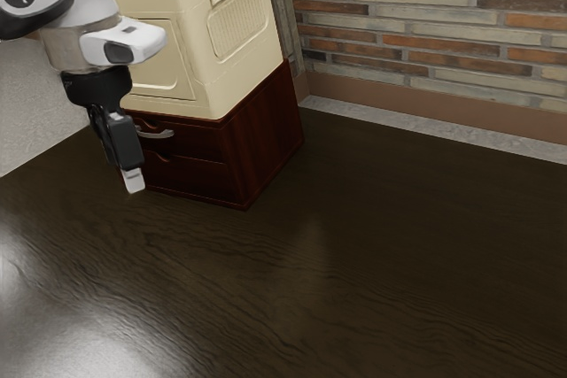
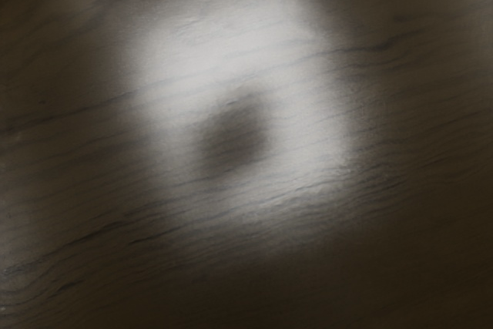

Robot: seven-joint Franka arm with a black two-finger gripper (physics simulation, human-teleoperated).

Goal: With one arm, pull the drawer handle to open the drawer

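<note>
Well, at the exterior view's left the robot arm (image 1: 89, 6) is cut off by the picture's edges, and its gripper (image 1: 133, 181) points down beside the small cabinet (image 1: 264, 135); whether it is spread or closed, I cannot tell. Just right of it, the pale handle (image 1: 158, 135) shows on the upper drawer (image 1: 199, 143), its left end hard to make out. Above, the cream box (image 1: 208, 59) is cropped at the top, and farther right stands a brick wall (image 1: 434, 24).
</note>
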